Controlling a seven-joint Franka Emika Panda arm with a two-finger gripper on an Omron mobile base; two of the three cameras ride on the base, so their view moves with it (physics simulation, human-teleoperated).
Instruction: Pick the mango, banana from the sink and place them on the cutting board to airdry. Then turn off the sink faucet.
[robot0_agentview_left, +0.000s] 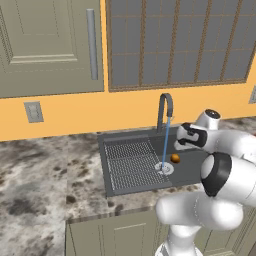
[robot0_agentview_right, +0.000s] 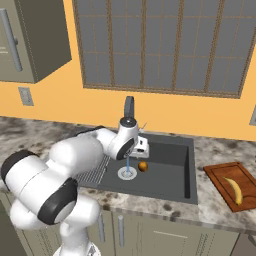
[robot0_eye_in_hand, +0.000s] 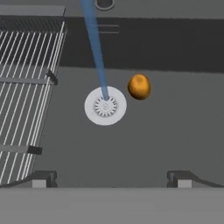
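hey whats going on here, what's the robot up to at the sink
The arm is reaching over the sink with its gripper open and empty, above the mango lying beside the drain. The banana already lies on the cutting board to the right. The faucet is running, its stream hitting the drain.

An orange wall (robot0_agentview_left: 75, 112) is seen behind the mottled stone countertop (robot0_agentview_left: 40, 170). A large gridded window (robot0_agentview_right: 160, 45) is set above it, with an olive-grey upper cabinet (robot0_agentview_left: 47, 45) to the left. A wall socket (robot0_agentview_left: 33, 111) is mounted below that cabinet.
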